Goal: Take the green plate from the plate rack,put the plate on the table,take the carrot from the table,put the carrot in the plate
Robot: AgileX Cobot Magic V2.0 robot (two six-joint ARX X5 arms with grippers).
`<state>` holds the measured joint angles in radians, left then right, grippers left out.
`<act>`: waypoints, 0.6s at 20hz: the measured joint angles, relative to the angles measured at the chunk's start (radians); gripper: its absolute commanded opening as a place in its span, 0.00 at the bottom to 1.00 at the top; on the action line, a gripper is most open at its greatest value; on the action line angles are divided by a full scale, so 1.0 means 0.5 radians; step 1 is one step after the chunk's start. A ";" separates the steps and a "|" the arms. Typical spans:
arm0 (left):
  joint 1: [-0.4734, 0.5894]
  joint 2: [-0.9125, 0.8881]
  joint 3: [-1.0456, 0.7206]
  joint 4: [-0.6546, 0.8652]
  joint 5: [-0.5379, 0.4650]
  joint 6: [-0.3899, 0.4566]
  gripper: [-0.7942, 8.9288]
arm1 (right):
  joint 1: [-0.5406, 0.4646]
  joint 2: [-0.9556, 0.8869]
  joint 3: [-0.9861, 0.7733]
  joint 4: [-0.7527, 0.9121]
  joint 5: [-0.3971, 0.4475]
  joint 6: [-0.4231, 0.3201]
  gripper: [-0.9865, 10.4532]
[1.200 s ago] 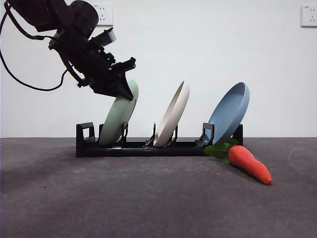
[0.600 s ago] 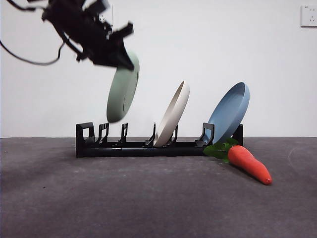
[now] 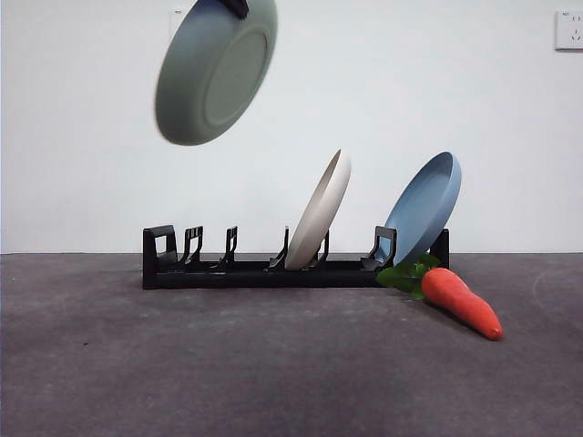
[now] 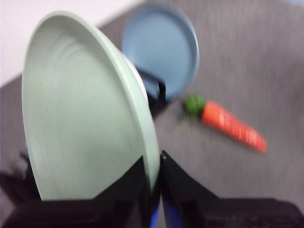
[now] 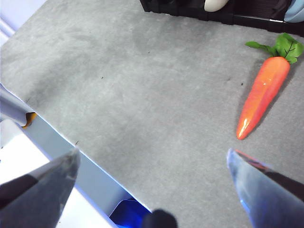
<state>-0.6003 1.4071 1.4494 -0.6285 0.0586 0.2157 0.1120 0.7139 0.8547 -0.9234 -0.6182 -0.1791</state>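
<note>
The green plate (image 3: 215, 71) hangs high above the left end of the plate rack (image 3: 255, 269), clear of its prongs. My left gripper (image 4: 153, 183) is shut on the plate's rim (image 4: 85, 109); only its black tip (image 3: 235, 7) shows at the top of the front view. The carrot (image 3: 458, 298) lies on the table (image 3: 273, 364) by the rack's right end, leaves toward the rack. It also shows in the left wrist view (image 4: 232, 126) and in the right wrist view (image 5: 263, 93). My right gripper (image 5: 154, 178) is open above bare table, well short of the carrot.
A cream-white plate (image 3: 319, 211) and a blue plate (image 3: 423, 206) lean in the rack's middle and right slots. The table's edge (image 5: 61, 156) runs under the right gripper. A white wall stands behind the rack.
The left gripper has lifted the green plate out of the rack's left slot and carried it high up, turning it so its underside faces the front view. The carrot has not moved.
</note>
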 measured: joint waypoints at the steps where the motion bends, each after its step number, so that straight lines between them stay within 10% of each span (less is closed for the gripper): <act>1: -0.084 0.011 -0.001 -0.111 -0.091 0.047 0.08 | 0.000 0.000 0.000 0.000 0.000 0.000 0.64; 12: -0.731 0.158 -0.751 0.347 -0.736 0.346 0.08 | 0.000 0.002 0.000 0.000 0.000 0.000 0.64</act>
<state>-0.9657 1.4860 1.0740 -0.4549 -0.3096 0.3889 0.1120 0.7151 0.8547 -0.9234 -0.6182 -0.1791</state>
